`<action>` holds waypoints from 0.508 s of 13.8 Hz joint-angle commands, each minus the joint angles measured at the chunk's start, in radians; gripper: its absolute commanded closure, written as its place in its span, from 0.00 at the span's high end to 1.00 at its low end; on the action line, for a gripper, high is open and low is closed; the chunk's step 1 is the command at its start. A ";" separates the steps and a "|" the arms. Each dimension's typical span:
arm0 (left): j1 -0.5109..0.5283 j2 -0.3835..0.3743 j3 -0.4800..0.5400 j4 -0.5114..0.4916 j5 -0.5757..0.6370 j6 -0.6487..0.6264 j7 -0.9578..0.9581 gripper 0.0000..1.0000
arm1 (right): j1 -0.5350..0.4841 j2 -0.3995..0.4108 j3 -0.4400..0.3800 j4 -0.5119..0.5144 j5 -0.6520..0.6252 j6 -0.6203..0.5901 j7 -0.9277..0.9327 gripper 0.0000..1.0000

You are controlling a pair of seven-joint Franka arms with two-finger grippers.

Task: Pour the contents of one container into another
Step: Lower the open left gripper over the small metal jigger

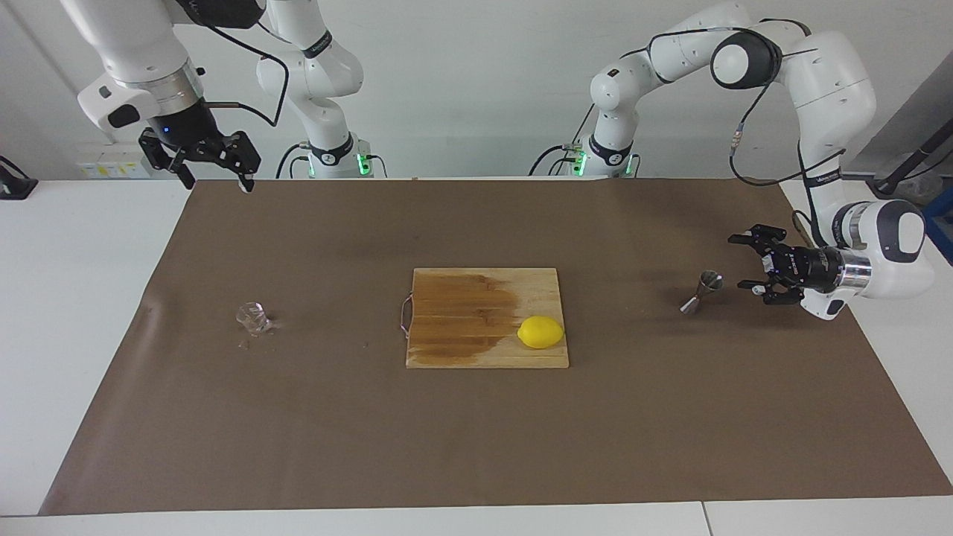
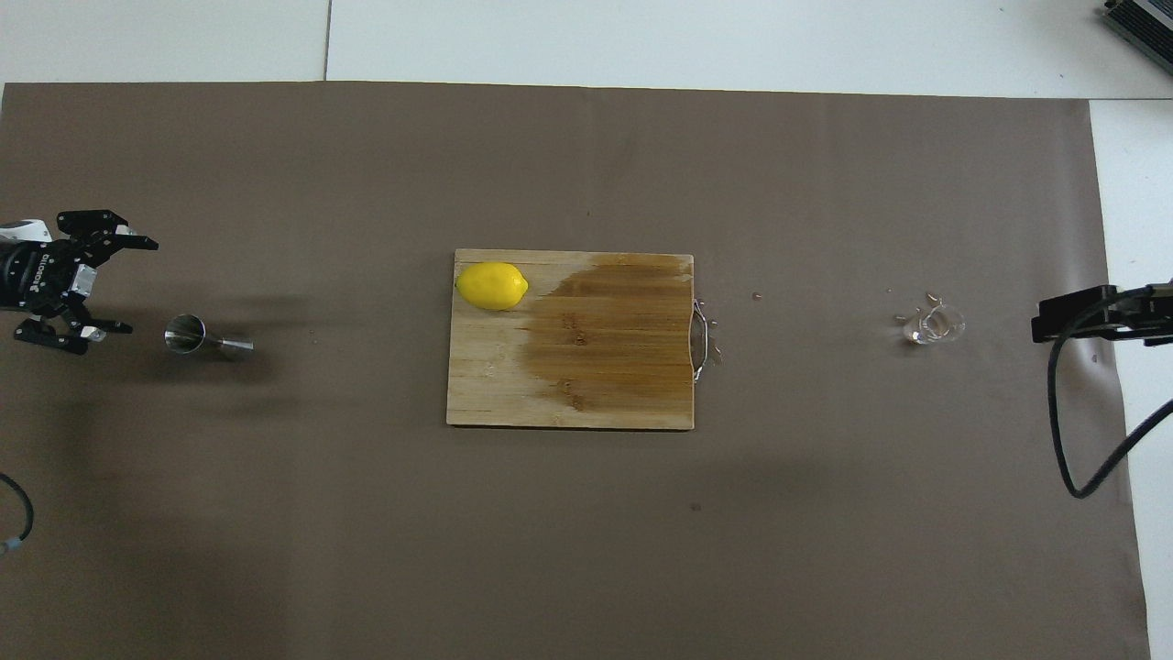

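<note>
Two open grippers and two small vessels, well apart, make up my scene at the start of a pour. Nearest the robots hangs my right gripper [image 1: 211,161], high over the edge of the brown mat [image 1: 476,447] at the right arm's end of the table, its fingers spread and empty. Farther out on the mat sits the clear glass cup [image 1: 253,316], upright at that same end, with what look like a few droplets beside it. The right gripper is nowhere near it yet.

At the left arm's end, my left gripper [image 1: 753,262] is low and level, its jaws spread and pointed at the metal jigger [image 1: 703,291], which stands upright just beside the fingertips, untouched. Between the two vessels lies the wooden cutting board [image 1: 461,320], darkly stained over about half its face, with a lemon [image 1: 540,332] on its corner.

As I read it, the step in hand is the left gripper's approach to the jigger. To do it well I would slide in level so the fingers straddle the narrow waist, not the flared cup, and close gently: the piece is light and top-heavy, and a nudge from one finger could tip it. Once it is steady, I would bring the right gripper down on the cup from the side, keeping the rim clear for pouring.
</note>
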 commanded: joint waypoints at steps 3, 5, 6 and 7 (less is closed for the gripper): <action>0.030 0.129 -0.019 0.111 -0.013 0.035 0.021 1.00 | -0.016 -0.015 0.013 -0.019 0.000 0.014 -0.008 1.00; 0.033 0.147 -0.026 0.129 -0.005 0.040 0.033 1.00 | -0.018 -0.015 0.012 -0.017 0.011 0.010 -0.005 1.00; 0.033 0.149 -0.026 0.129 0.002 0.049 0.043 1.00 | -0.018 -0.016 0.010 -0.016 0.017 0.004 -0.006 1.00; 0.032 0.152 -0.026 0.131 0.019 0.049 0.062 1.00 | -0.018 -0.016 0.012 -0.014 0.017 0.004 -0.005 1.00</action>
